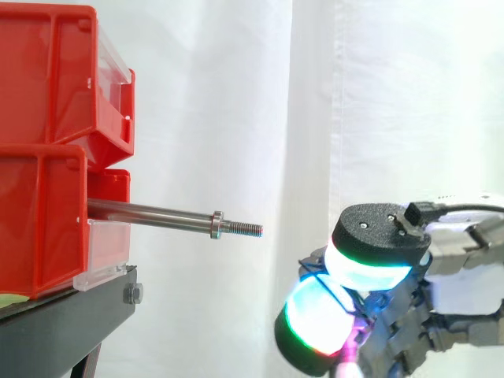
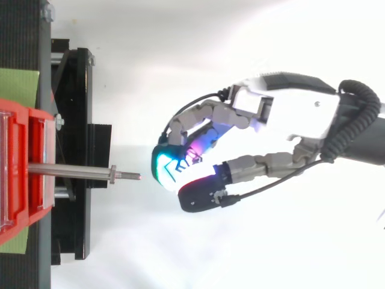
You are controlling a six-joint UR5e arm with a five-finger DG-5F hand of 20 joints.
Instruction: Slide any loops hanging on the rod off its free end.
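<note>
A bare steel rod (image 1: 150, 214) sticks out level from between the red bins (image 1: 47, 157), pointing right. It carries a nut (image 1: 216, 225) just before its threaded free end (image 1: 246, 229). Nothing hangs on the rod (image 2: 72, 172) that I can see. My hand (image 2: 289, 120) hovers to the right of the free end, with a clear gap to the tip. In the side view the hand (image 1: 453, 252) sits lower than the rod and off to its right. It holds something thin and dark.
The red bins stand stacked on a black stand (image 1: 71, 323) at the left. A green sheet (image 2: 18, 84) lies under the bins. A white curtain hangs behind, and open space lies between the rod's tip and the hand.
</note>
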